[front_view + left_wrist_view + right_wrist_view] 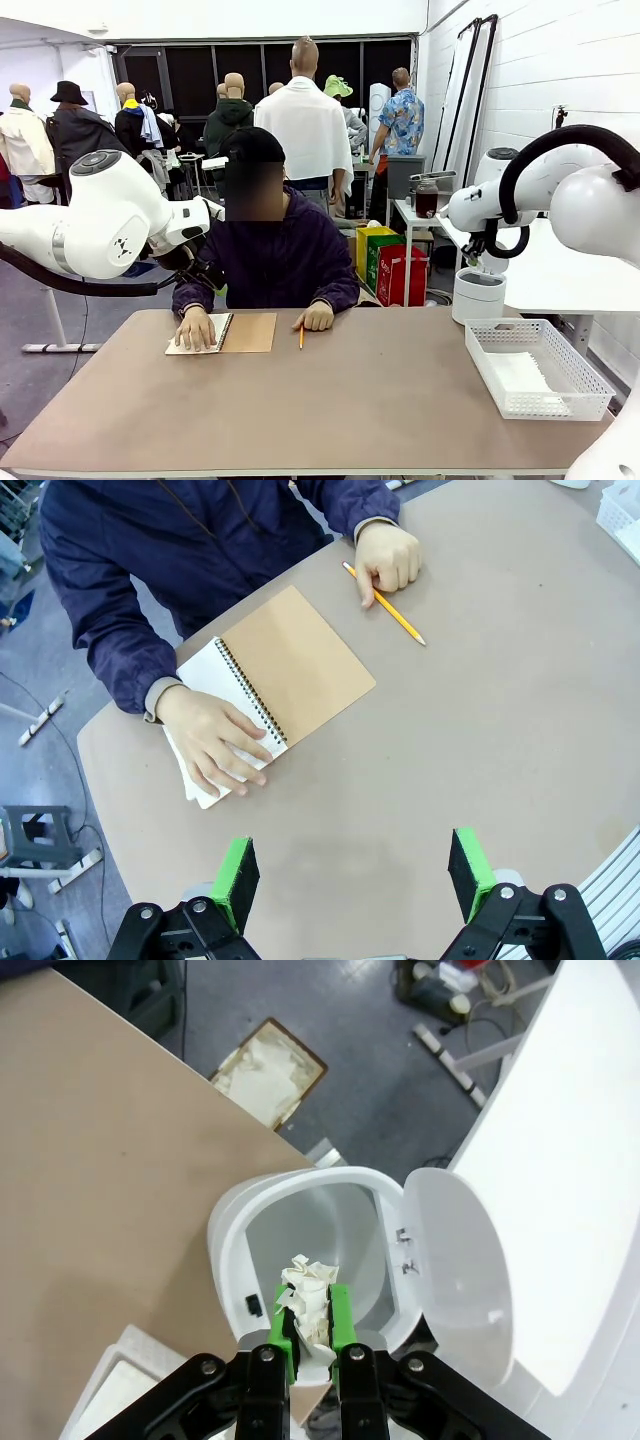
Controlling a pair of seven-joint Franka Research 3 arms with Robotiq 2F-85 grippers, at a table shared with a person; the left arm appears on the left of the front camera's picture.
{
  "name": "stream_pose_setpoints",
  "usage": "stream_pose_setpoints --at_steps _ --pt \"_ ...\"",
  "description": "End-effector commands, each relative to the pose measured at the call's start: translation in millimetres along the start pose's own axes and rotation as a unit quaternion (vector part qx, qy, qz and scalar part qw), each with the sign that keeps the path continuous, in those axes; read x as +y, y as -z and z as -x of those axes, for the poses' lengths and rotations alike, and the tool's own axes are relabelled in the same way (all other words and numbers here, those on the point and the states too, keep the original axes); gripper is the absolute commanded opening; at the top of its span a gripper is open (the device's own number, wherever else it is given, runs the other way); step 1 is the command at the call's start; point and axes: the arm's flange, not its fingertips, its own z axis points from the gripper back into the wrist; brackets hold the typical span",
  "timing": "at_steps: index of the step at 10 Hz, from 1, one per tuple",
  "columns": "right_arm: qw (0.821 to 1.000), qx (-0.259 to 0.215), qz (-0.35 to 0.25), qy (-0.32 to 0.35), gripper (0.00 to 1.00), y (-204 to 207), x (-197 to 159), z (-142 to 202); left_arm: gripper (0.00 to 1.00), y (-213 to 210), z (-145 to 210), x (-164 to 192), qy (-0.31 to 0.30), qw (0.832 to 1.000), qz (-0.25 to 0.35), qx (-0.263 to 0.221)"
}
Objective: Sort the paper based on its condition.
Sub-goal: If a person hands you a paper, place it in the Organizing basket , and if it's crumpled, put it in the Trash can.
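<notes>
In the right wrist view my right gripper (310, 1325) is shut on a crumpled wad of white paper (305, 1285). It hangs just above the open mouth of a white bin (232, 1235). My left gripper (353, 875) is open and holds nothing, high above the table. Below it, a person's hand (215, 740) presses on the white pages of an open spiral notebook with a brown cover (300, 660). From the front, the notebook (248, 331) lies at the far left of the table. A flat white sheet (525, 375) lies in the mesh basket (590, 398).
A yellow pencil (392, 613) lies by the person's other hand (388, 558). The bin's lid (460, 1270) stands swung open; the bin (480, 297) sits off the table's right far corner. A cardboard box of crumpled paper (265, 1070) is on the floor.
</notes>
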Motion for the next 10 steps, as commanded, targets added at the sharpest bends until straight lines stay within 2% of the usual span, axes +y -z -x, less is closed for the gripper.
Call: stream_pose_setpoints --at_steps 1,7,8,10 --pt "1.0 0.017 0.003 -0.006 0.17 9 -10 -4 1.0 1 0 1 0.002 1.0 -0.003 -0.004" --pt "0.999 0.04 0.011 0.004 0.17 34 -26 -11 1.0 1 0 1 0.002 1.0 -0.003 -0.004" --pt "0.999 0.043 0.009 0.007 0.29 34 -25 -11 1.0 1 0 1 0.002 1.0 -0.003 -0.004" --pt "0.999 0.043 0.009 0.009 0.69 35 -26 -12 1.0 1 0 1 0.002 1.0 -0.003 -0.004"
